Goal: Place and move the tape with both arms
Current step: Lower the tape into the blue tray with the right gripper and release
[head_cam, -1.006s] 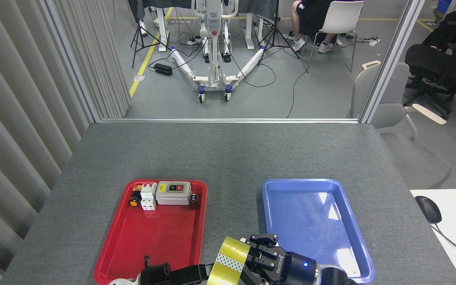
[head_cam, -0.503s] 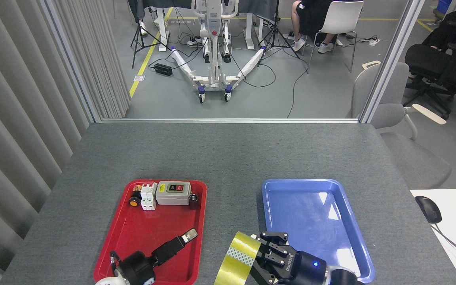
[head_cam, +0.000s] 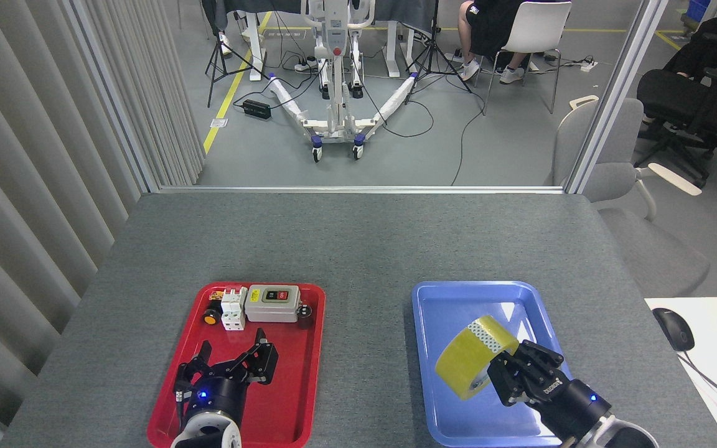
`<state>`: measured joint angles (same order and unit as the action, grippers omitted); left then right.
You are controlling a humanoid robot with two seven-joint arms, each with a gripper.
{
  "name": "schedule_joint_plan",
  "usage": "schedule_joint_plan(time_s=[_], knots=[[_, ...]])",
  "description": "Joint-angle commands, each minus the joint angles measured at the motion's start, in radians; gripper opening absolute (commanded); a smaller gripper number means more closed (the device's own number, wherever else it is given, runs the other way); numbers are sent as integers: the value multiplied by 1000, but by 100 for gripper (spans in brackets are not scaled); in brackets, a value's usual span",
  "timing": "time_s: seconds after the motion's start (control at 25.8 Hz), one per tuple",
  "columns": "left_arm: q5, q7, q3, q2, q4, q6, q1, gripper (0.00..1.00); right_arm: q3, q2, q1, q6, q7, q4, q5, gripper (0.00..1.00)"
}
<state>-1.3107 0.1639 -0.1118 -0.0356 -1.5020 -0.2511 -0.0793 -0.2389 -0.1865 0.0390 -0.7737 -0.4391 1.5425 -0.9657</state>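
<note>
The yellow tape [head_cam: 472, 358] roll hangs tilted over the blue tray [head_cam: 436, 311], held in my right gripper [head_cam: 508, 367], whose black fingers are shut on the roll's right side. A white patterned strip shows on the roll's top. My left gripper [head_cam: 234, 359] hovers over the near half of the red tray [head_cam: 315, 373] with its fingers spread open and nothing between them, a blue light glowing on its body.
At the far end of the red tray sit a grey switch box [head_cam: 272, 303], a white breaker [head_cam: 233, 308] and small dark parts. A white desk with a mouse [head_cam: 673, 328] adjoins the table's right side. Beyond the table edge stand chairs and a wheeled frame.
My right gripper carried the tape rightward from between the trays to over the blue tray. My left gripper drew back left over the red tray.
</note>
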Motion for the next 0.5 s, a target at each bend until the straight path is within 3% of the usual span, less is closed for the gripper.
schedule_joint_plan(time_s=[0.0,0.12,0.19,0.31,0.46], knots=[[-12,-64,-8,2,-12,-30,7,100,-20,1,42,156,-82,-1,-15,28],[-16,-293,-9,8,-7,-25,23,100,12,-28,130,403,-158,-48,-36,29],[-16,-420,-11,8,3,-14,24,100,87,-80,199,518,-191,-133,-36,29],[-16,-431,-9,6,9,24,27,100,216,-163,295,640,-211,-266,-31,29],[-24,-438,-8,8,11,76,27,100,366,-225,332,768,-288,-311,-19,29]])
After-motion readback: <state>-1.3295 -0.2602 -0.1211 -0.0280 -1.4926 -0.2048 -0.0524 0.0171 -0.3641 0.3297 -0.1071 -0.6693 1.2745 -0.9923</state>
